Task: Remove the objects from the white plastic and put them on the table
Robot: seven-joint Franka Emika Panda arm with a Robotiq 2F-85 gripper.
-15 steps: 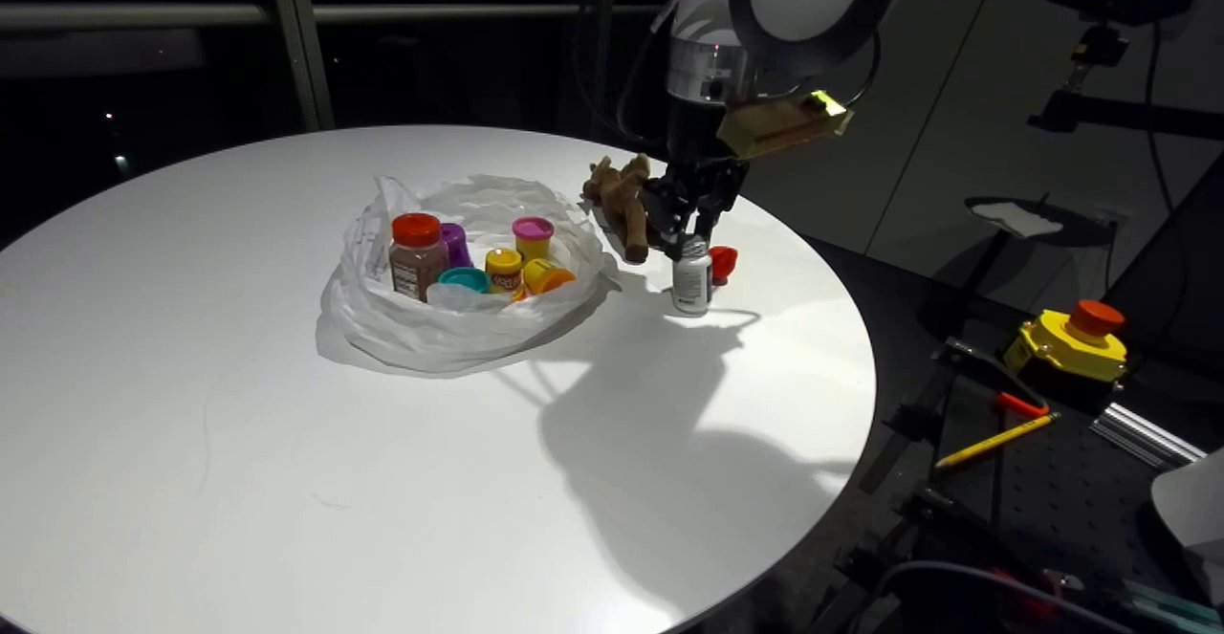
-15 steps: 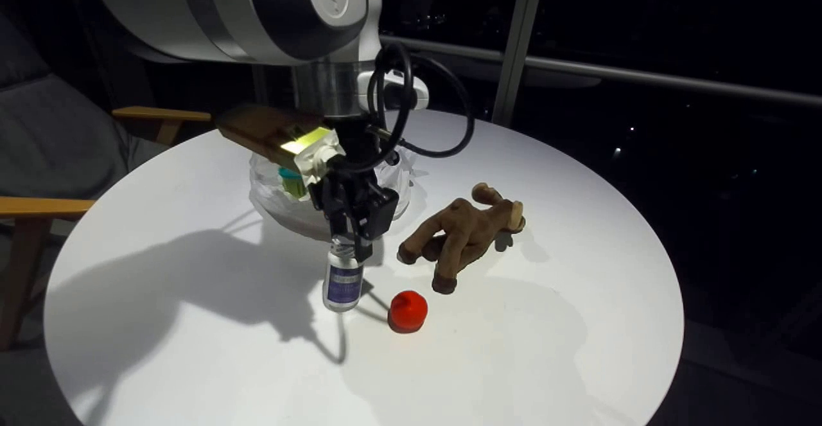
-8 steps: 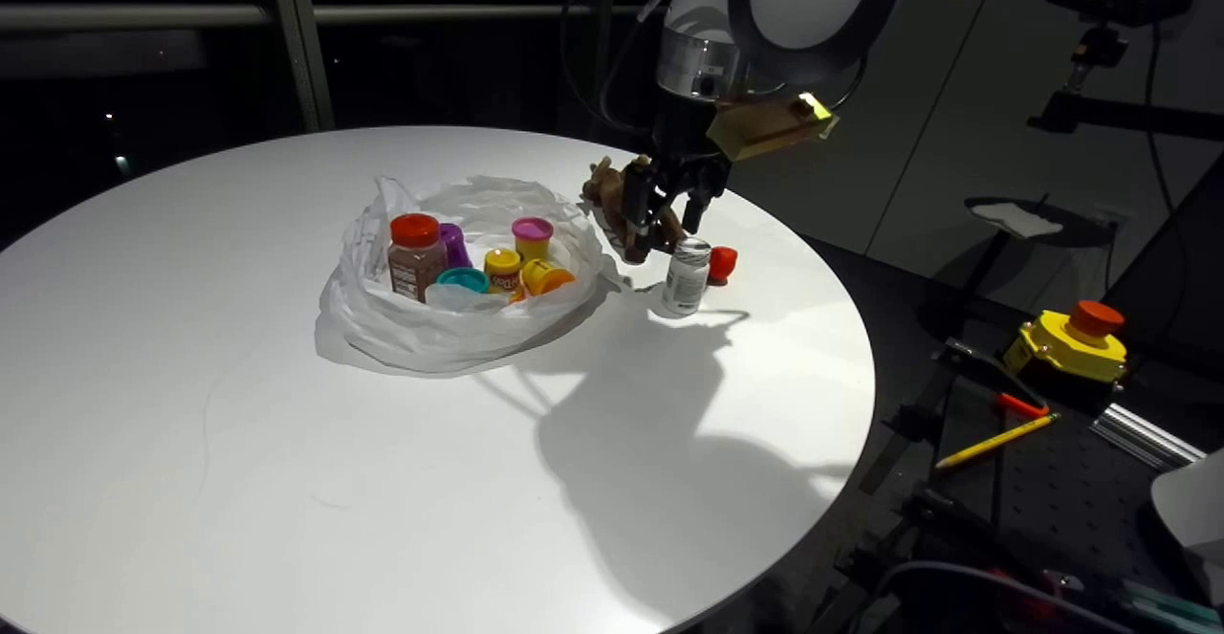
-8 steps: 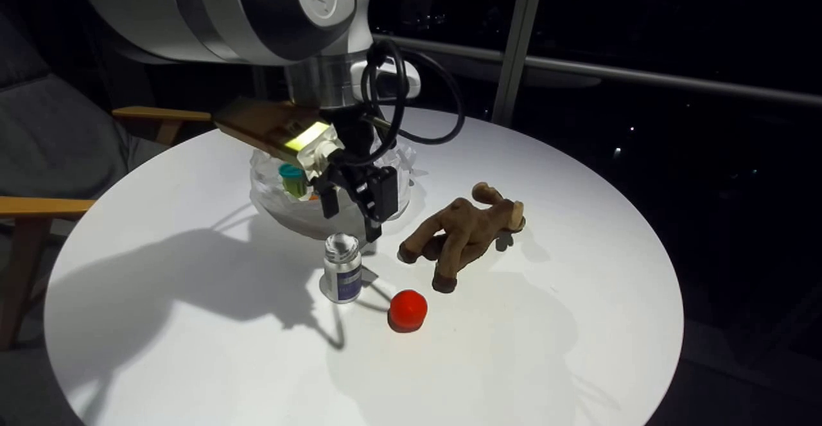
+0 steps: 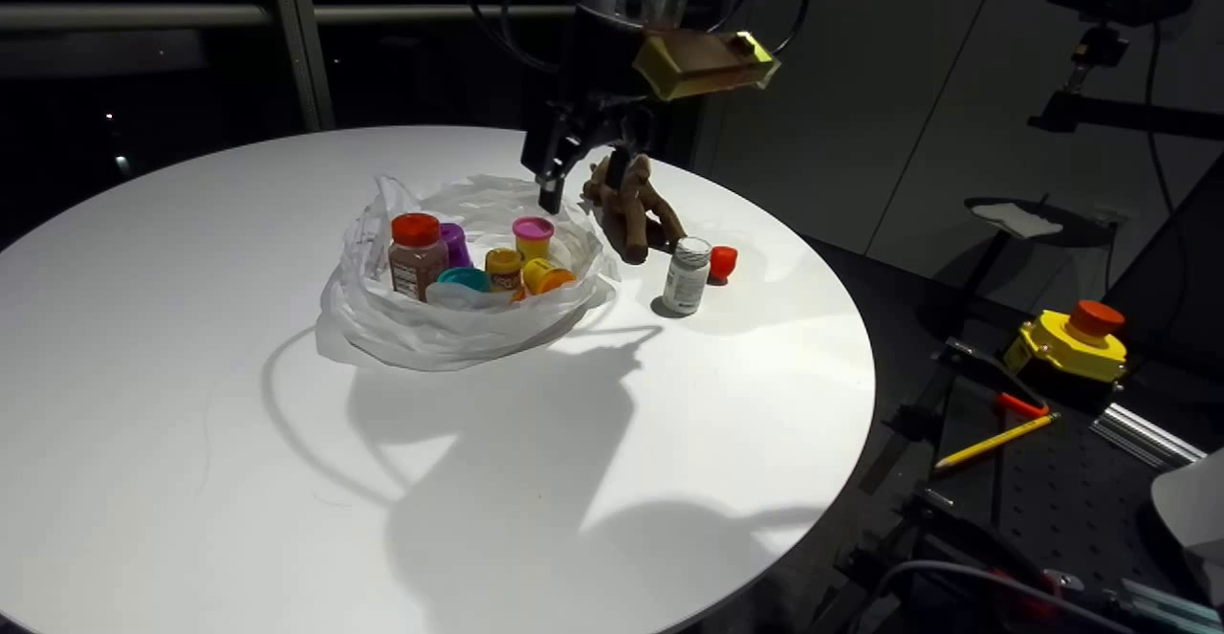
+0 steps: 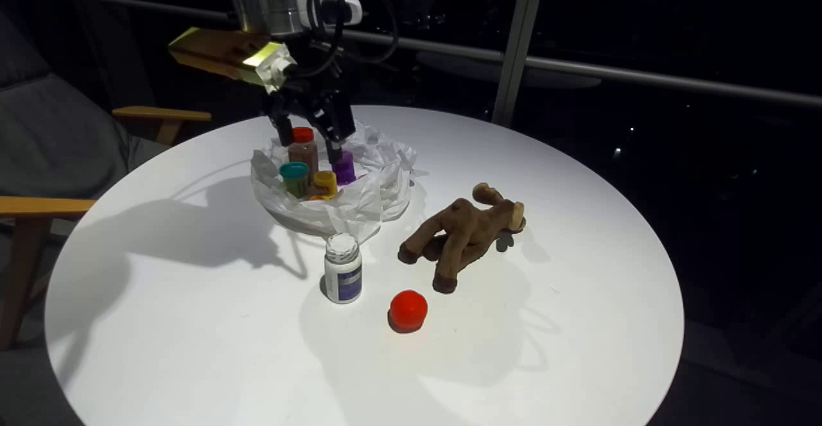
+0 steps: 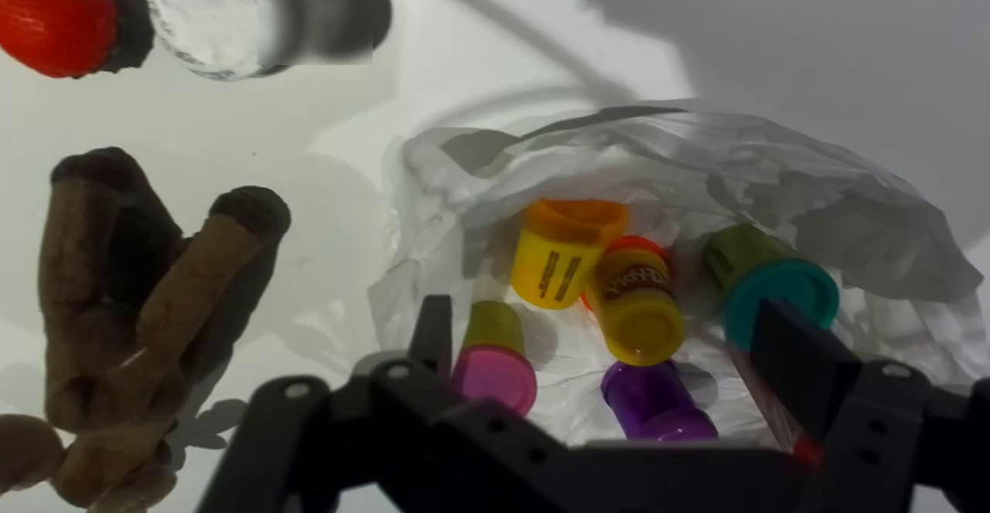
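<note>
My gripper [image 5: 583, 189] hovers above the white plastic [image 5: 459, 333], jaws wide apart with nothing between them. Inside that wrinkled bag are a red-capped jar [image 5: 417, 266], a teal-lidded tub [image 7: 785, 296], a pink-lidded tub [image 7: 495, 377], a yellow-lidded tub [image 7: 640, 327], a yellow tub with an orange lid [image 7: 553, 269] and a purple piece [image 7: 646, 397]. In the wrist view my finger partly covers the teal lid. On the table [image 6: 526, 349], outside the bag, lie a brown plush animal [image 6: 462, 227] and a red toy [image 6: 408, 310]. A white bottle [image 6: 343, 278] stands upright there.
Beyond the table's round edge is a chair with wooden arms [image 6: 160, 115]. A yellow box with a red button [image 5: 1066, 347] and a pencil [image 5: 996, 441] lie on a dark surface beside the table. Black cables loop from the arm [image 6: 273, 8].
The gripper has opened and let go of the white bottle, which now stands on the table. The arm has risen and moved away from it to above the bag.
</note>
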